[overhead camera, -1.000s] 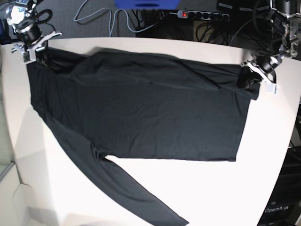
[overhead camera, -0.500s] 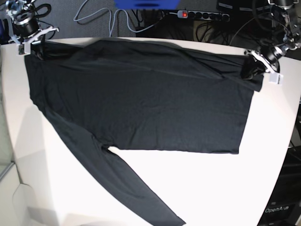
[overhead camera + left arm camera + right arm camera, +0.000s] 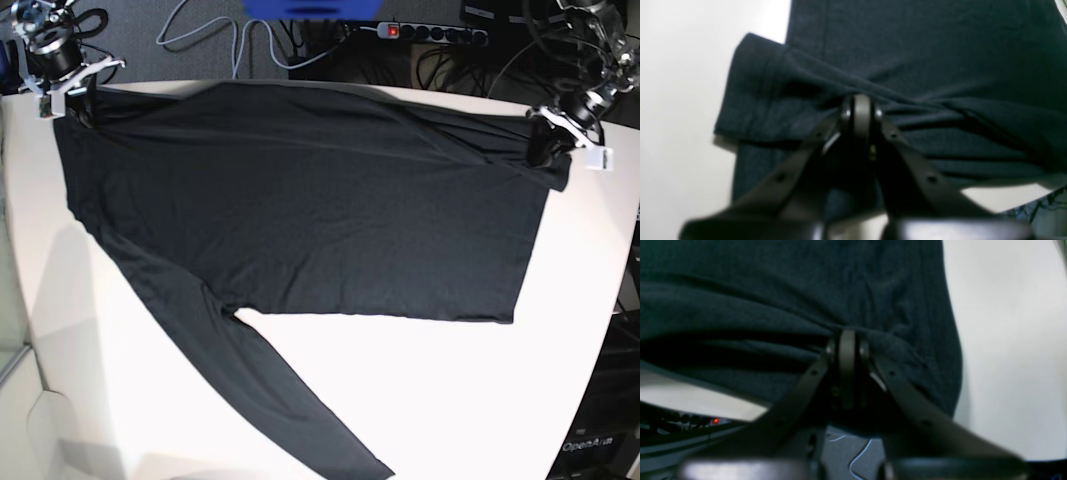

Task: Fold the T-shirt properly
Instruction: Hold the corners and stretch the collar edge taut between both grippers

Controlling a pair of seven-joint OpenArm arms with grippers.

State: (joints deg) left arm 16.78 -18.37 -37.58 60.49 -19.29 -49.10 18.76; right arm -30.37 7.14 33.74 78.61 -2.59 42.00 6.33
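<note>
So both tools pinch the shirt (image 3: 300, 210) at 10 and 2 o'clock, right tool and left tool, likely stretching it flat on the table (image 3: 450, 400) for folding.

- Base view looks down from high above, taking in most of the bench (image 3: 420, 400)
- Each wrist view sits close behind its gripper, facing along it onto the T-shirt (image 3: 940, 50), blurred by nearness
- All three share the shirt's far edge
</note>
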